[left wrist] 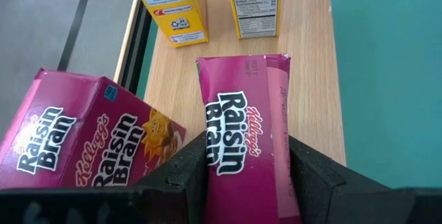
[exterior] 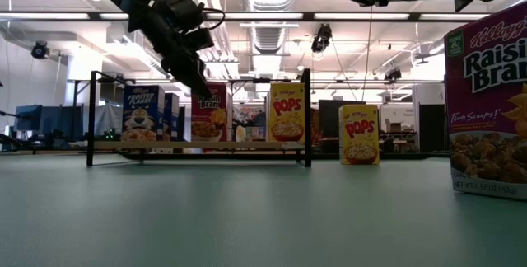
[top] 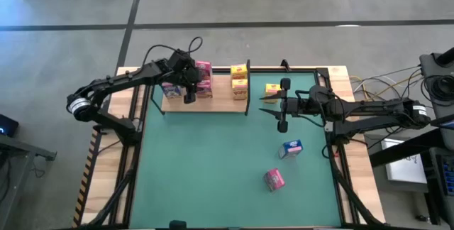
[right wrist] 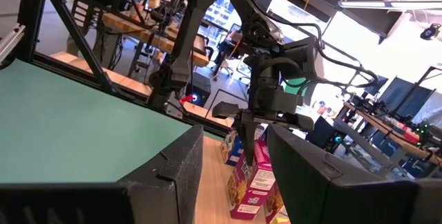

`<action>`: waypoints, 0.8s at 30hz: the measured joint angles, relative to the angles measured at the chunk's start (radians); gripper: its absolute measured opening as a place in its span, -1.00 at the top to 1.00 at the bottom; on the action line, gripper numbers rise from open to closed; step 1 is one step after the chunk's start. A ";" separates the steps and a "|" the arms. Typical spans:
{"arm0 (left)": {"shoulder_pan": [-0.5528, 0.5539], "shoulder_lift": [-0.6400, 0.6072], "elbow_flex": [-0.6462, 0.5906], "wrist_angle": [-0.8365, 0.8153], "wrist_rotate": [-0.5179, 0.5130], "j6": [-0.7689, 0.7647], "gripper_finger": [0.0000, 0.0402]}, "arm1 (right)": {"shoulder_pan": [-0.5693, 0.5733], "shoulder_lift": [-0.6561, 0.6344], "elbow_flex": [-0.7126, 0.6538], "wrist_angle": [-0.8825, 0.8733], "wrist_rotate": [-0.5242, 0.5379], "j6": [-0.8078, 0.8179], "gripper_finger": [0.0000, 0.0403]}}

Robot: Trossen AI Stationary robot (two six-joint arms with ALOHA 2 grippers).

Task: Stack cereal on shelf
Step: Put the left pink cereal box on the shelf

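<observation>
Left gripper (left wrist: 245,172) astride pink Raisin Bran box (left wrist: 245,124)

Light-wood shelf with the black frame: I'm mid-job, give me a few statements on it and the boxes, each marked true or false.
1. The left gripper has its fingers either side of a pink Raisin Bran box over the light-wood shelf. True.
2. Two yellow Pops boxes stand on the shelf. True.
3. The green table mat holds no boxes. False: a blue box, a pink box and a yellow box sit on it.
4. The right gripper holds a blue box. False: nothing is between its fingers.
</observation>
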 joint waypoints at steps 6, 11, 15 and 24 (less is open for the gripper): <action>0.000 0.000 0.000 0.001 -0.003 -0.006 0.34 | 0.000 0.000 0.000 0.000 0.000 0.000 0.24; 0.000 0.001 0.000 0.005 -0.014 -0.006 0.25 | 0.000 0.000 0.000 0.000 0.000 0.000 0.24; 0.000 0.001 0.000 0.007 -0.038 -0.014 0.13 | 0.000 0.000 0.000 0.000 0.000 0.000 0.24; 0.000 0.001 0.000 0.013 -0.040 -0.018 -0.07 | 0.000 0.000 0.000 0.000 0.000 0.000 0.24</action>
